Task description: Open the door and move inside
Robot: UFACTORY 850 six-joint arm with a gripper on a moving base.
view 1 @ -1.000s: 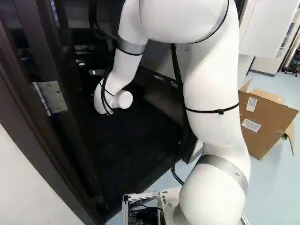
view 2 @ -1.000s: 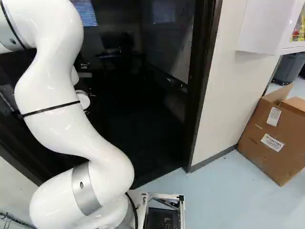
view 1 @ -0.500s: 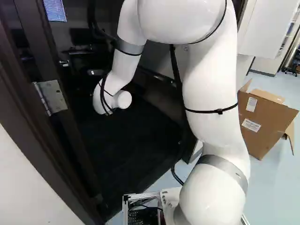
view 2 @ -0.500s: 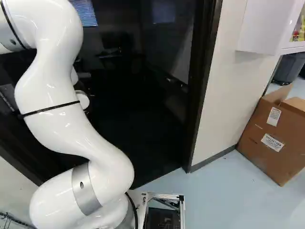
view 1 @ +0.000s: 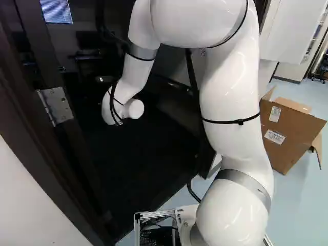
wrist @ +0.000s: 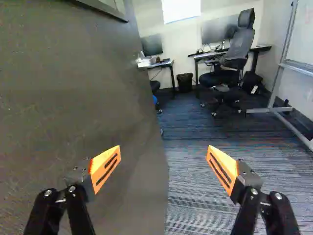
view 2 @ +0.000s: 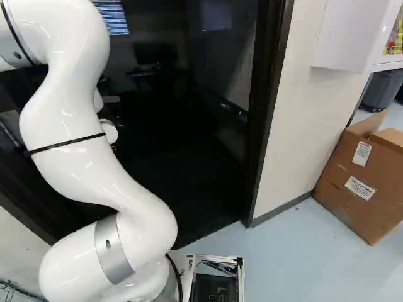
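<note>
Orange-padded and spread wide, the gripper (wrist: 164,152) points into a room, the dark, open door (wrist: 83,88) beyond one finger, its edge between the two. Rising from its base joint, the white arm (view 1: 230,102) arches over and bends down into the doorway, its top cut off and the gripper indistinct in both base views. Past the door's edge, striped carpet (wrist: 195,196) opens toward an office chair (wrist: 234,58).
</note>
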